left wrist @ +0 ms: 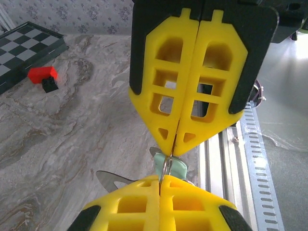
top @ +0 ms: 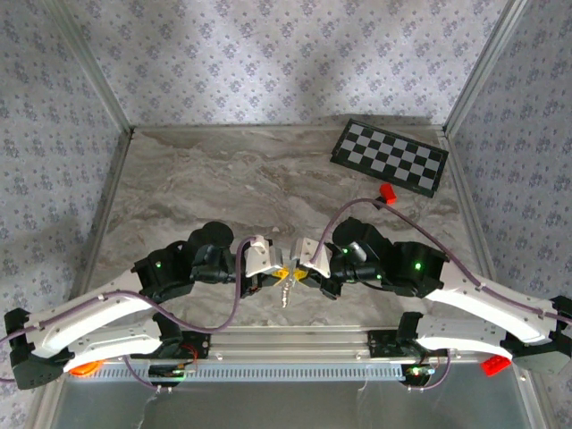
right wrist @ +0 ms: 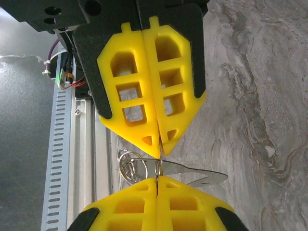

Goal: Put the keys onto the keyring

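While my left fingers [left wrist: 144,186] and right fingers [right wrist: 144,185] meet tip to tip, both clamped shut, the left wrist shows me the mint-headed key [left wrist: 179,168] between them. The right wrist shows the keyring [right wrist: 128,166] just beside those tips.

Overhead view of a grey marbled worktop [top: 223,179] walled in patterned paper. Two white-and-black robot arms reach inward from the near edge. The left hand [top: 279,273] and right hand [top: 302,273] meet tip to tip at the centre, with a small silvery keyring [top: 287,292] dangling between their yellow tips. A checkerboard [top: 389,157] lies at the far right, and a red block [top: 388,191] sits just beside it.
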`<state>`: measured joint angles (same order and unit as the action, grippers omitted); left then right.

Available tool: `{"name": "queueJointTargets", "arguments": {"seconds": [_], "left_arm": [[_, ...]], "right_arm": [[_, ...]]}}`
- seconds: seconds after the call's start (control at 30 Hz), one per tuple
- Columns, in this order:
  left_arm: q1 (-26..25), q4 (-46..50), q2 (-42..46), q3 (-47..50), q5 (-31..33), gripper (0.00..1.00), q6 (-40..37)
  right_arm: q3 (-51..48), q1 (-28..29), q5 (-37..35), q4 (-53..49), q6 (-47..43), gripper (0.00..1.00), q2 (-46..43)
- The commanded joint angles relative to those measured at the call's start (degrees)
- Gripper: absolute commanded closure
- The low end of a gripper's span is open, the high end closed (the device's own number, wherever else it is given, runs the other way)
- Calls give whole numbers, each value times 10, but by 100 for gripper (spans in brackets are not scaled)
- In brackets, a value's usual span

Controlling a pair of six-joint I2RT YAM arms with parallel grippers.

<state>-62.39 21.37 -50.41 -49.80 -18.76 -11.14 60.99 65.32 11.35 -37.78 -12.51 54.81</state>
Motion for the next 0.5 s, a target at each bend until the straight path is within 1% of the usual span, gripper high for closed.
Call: {"name": "queueJointTargets", "arguments": {"seconds": [0.0,0.47], "left_arm": [[-3,-22,-5,-26,4,100,-6],[-3,-9,-17,-39,7,100,-8]], "right_arm": [[-2,1,28,31,-5,100,-6],[-4,-1,35,31,-10,100,-2]]}}
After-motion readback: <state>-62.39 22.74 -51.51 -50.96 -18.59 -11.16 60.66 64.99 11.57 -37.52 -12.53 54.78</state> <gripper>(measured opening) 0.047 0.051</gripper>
